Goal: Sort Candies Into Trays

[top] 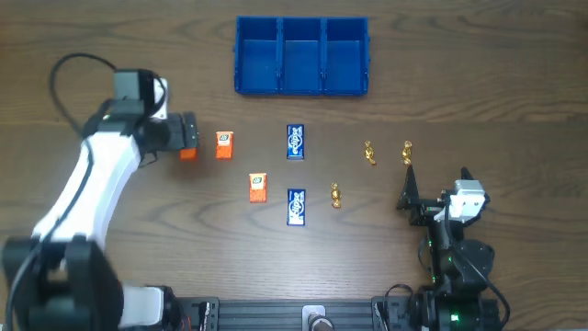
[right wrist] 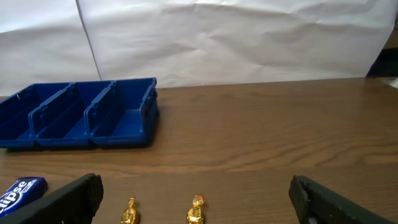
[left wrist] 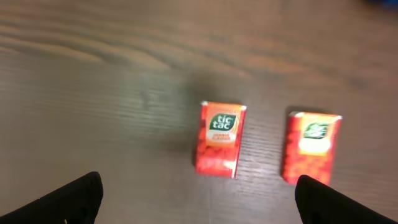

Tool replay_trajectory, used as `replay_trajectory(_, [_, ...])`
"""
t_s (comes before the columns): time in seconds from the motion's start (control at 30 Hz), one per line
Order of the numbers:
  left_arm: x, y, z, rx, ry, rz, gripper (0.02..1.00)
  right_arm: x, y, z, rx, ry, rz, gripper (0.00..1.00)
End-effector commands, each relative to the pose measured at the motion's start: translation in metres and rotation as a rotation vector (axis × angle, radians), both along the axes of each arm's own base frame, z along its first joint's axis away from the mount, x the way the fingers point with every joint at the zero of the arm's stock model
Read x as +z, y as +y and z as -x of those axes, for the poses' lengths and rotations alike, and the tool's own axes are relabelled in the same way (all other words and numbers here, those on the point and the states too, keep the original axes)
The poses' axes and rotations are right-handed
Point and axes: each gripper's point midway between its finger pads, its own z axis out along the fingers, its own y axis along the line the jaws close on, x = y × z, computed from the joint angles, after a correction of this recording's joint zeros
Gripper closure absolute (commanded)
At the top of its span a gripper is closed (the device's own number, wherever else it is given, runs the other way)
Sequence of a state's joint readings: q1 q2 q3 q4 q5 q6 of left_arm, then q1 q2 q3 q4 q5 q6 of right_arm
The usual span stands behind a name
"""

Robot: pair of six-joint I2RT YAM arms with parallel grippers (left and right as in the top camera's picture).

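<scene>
As you look down from above, the blue plastic three-compartment tray point(top: 302, 87) stands at the far side of the brown wooden table point(top: 514, 101). On the arms' side of the tray, left of its middle, lie a first orange rectangular candy box point(top: 224, 144) and a second orange box point(top: 258, 187). A blue wrapped candy packet point(top: 295, 142) and another blue packet point(top: 296, 207) sit in line with the tray's centre. Three small sweets, a first gold-wrapped candy point(top: 369, 153), a second gold candy point(top: 407, 152) and a third gold candy point(top: 335, 195), lie toward its right end. The left gripper point(top: 193, 135) hangs left of the tray, just beside the first orange box. The right gripper point(top: 435, 184) is right of the tray, near its own base, fingers apart.

From the left wrist, its black fingers point(left wrist: 68, 199) are spread wide, gripping nothing. Both orange boxes lie flat ahead, apart from each other.

From the right wrist, its fingers point(right wrist: 62, 199) are also splayed and hold nothing. Two gold candies and a blue packet lie between them and the tray, with a white paper backdrop point(right wrist: 249, 37) behind the tray
</scene>
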State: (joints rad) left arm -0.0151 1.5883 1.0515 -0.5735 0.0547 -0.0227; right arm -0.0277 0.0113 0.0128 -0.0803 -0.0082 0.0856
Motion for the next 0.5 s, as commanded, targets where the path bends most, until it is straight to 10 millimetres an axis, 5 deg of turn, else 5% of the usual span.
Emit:
replay_trajectory(0.03, [-0.040,-0.011,-0.002,-0.076,0.092,0.044,0.020,-0.002,-0.001,0.000,-0.002,0.003,0.012,0.003])
replay_trajectory(0.5, [-0.066,-0.017,-0.007,-0.179,0.120,0.023,0.020,-0.002,-0.001,0.000,-0.002,0.003,0.012,0.003])
